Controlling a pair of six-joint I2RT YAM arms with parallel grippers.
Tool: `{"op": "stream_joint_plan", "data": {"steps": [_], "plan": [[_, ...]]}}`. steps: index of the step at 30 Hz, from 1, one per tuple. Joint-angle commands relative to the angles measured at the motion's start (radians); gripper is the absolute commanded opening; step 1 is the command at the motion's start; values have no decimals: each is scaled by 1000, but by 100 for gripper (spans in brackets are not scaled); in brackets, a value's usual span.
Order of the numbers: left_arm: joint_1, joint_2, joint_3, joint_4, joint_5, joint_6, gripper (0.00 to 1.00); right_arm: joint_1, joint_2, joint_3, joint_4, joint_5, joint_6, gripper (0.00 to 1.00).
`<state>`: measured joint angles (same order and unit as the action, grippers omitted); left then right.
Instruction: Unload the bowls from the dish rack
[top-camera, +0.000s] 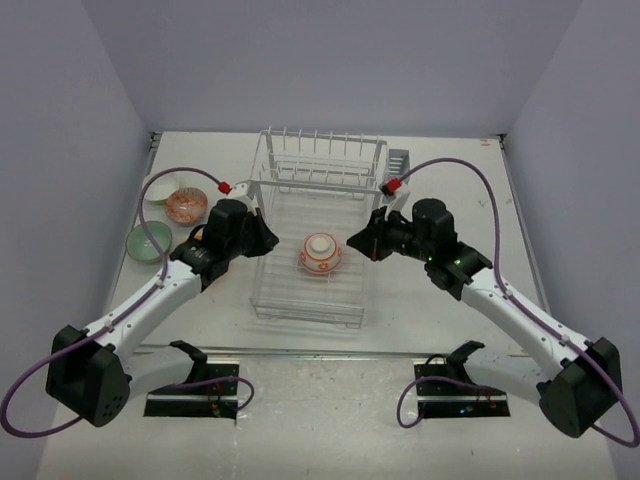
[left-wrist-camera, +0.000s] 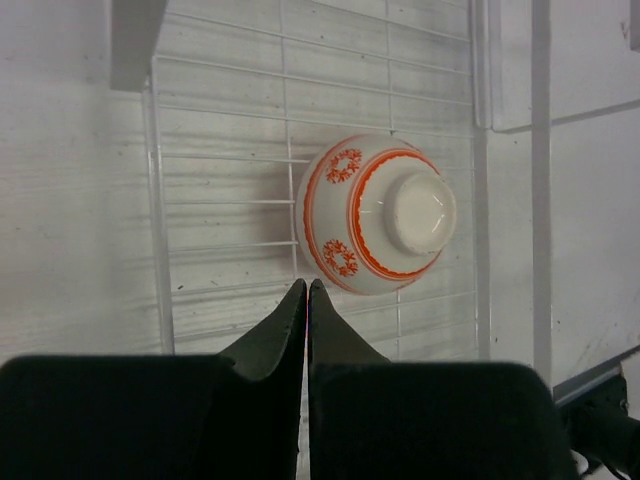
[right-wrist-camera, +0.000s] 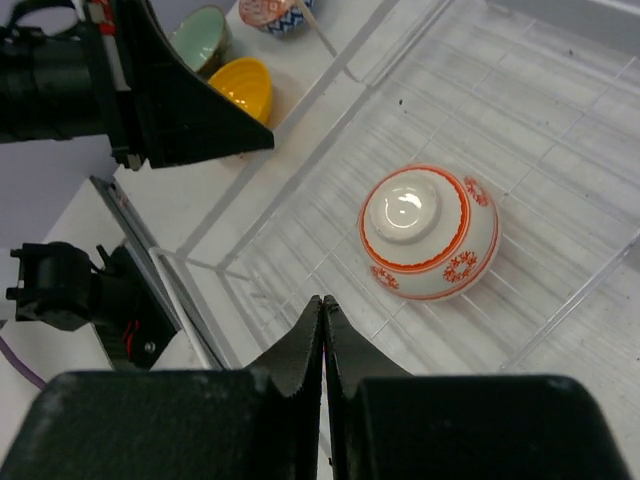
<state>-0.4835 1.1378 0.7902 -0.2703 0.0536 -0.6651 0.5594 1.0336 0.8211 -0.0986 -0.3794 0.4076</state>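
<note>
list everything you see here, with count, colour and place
white wire dish rack: one, white, table centre
small grey cutlery holder: one, grey, rack's far right corner
patterned round bowl: one, white with orange-red, upside down on rack's lower tray
mint green round bowl: one, table left of rack
orange-yellow round bowl: one, beside the mint one
zigzag round bowl: one, blue-and-white outside, reddish inside, left of rack
pale lime round bowl: one, far left
table: one, white
left gripper: one, black, shut, facing patterned bowl
right gripper: one, black, shut, facing it too
</note>
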Motion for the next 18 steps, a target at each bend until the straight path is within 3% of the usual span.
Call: {"op": "stream_joint_plan", "data": {"steps": [1, 9, 18], "plan": [[-6, -24, 67, -43, -147, 58, 0, 28, 80, 44, -1, 31, -23, 0], [-6, 19, 70, -59, -213, 64, 0, 102, 246, 64, 62, 140, -16, 0], [-6, 40, 66, -109, -293, 48, 0, 137, 295, 44, 146, 270, -22, 0]]}}
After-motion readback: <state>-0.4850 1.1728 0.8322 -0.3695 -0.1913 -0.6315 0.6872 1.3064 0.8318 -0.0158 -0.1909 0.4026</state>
